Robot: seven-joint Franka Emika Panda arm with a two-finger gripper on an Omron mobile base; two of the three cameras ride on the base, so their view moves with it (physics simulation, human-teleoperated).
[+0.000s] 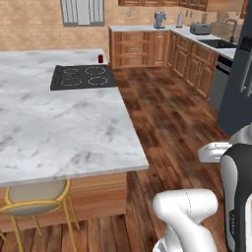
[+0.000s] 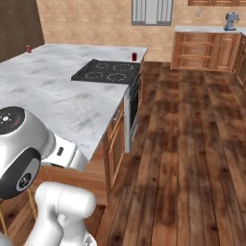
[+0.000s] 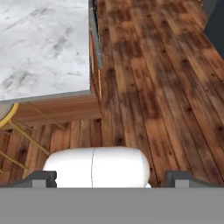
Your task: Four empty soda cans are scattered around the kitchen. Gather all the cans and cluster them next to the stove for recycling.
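Marble, white-grey, across the table (image 1: 59,128) in the left base view, with the black stove (image 1: 82,77) set flat into its far part. One red can (image 1: 100,58) upright just beyond the stove's far right corner, close beside the glass, so counted as one can likely in place. No other can here; three left to gather, by this judgement. Wooden floor (image 1: 167,118) to the right, reddish cabinets (image 1: 142,47) along the tan brick wall, a window (image 1: 82,11) above, a blue mixer (image 1: 159,19) and a toaster (image 1: 200,28) on the far counter, a sink (image 1: 219,43) at the right. A yellow-framed stool (image 1: 34,204) tucked under the table's near edge.

Right base view: same stove (image 2: 109,71) over a silver oven front (image 2: 130,108) on the table's side. Same red can (image 2: 134,56) at the far corner of the glass. A second red can (image 2: 28,49) far off at the table's far left edge, well apart from the stove, not yet collected. Pink-purple and blue cans nowhere identified. Brick wall and a cabinet (image 2: 204,48) beyond, bare floor boards in front.

Hand view: gripper (image 3: 112,179) wide apart, nothing between the tips, pointed down at floor planks (image 3: 157,87) beside the table corner (image 3: 43,48). Stool rim at the left edge. Task judged early: one can by the stove, the rest outstanding.
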